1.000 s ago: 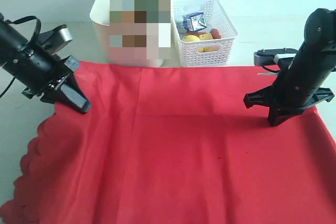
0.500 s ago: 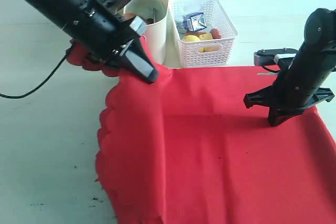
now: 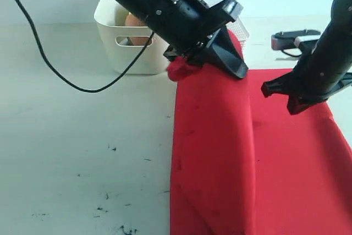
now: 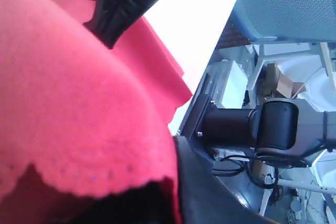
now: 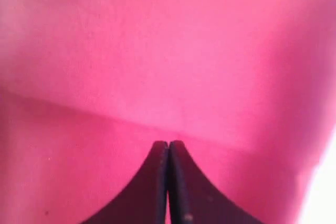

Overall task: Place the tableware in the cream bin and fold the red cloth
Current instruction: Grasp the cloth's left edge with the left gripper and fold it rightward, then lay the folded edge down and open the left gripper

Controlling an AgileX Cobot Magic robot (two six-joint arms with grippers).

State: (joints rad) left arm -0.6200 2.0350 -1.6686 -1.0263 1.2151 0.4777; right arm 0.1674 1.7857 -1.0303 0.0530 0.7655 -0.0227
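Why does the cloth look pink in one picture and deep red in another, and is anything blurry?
Right wrist view: the red cloth fills the frame, washed to pink and soft, with the shut right claw dark against it. Left wrist view: the cloth is close and blurred, the table blown out white. Exterior view: even light, true red, sharper.

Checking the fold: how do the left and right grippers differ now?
The left gripper is raised, clamped on a lifted edge of the red cloth; the right gripper points down onto flat cloth, nothing between its jaws. The left reaches past the middle; the right is on its own side. Both are shut.
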